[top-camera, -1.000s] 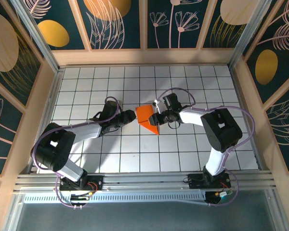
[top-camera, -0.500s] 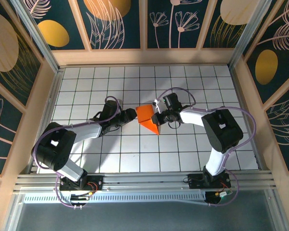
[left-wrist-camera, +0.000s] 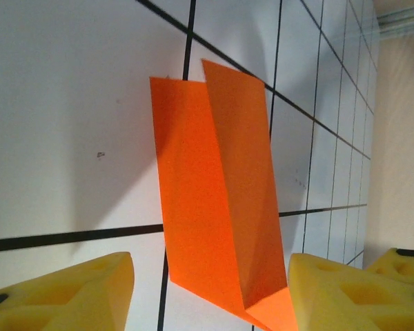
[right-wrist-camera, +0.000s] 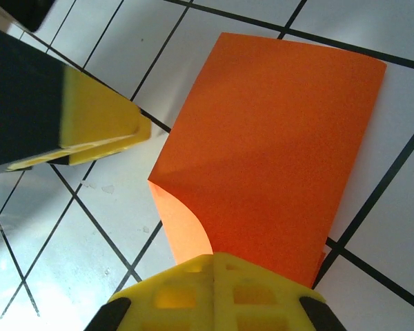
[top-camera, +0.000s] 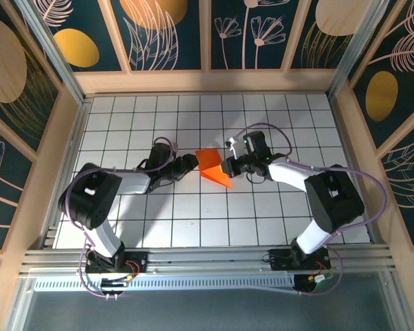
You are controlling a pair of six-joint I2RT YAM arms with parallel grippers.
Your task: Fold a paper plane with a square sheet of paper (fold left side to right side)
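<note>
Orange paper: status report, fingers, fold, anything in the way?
Right fingers shut on the orange paper, folded over, one flap lifted. Left fingers open, either side of its other end. Nothing in the way.

Plain bright orange on the square sheet of paper [top-camera: 212, 165]; white with black grid lines on the counter [top-camera: 262, 117]; yellow fingers [left-wrist-camera: 62, 289] on left gripper [top-camera: 187, 163] and right gripper [top-camera: 227, 167]; dark blue, gold-flowered walls [top-camera: 165, 34].

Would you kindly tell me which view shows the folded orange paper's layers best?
The left wrist view: the orange paper shows both flaps and the crease between them. The right wrist view shows one face, pinched by the right gripper; the top view, a small wedge.
</note>
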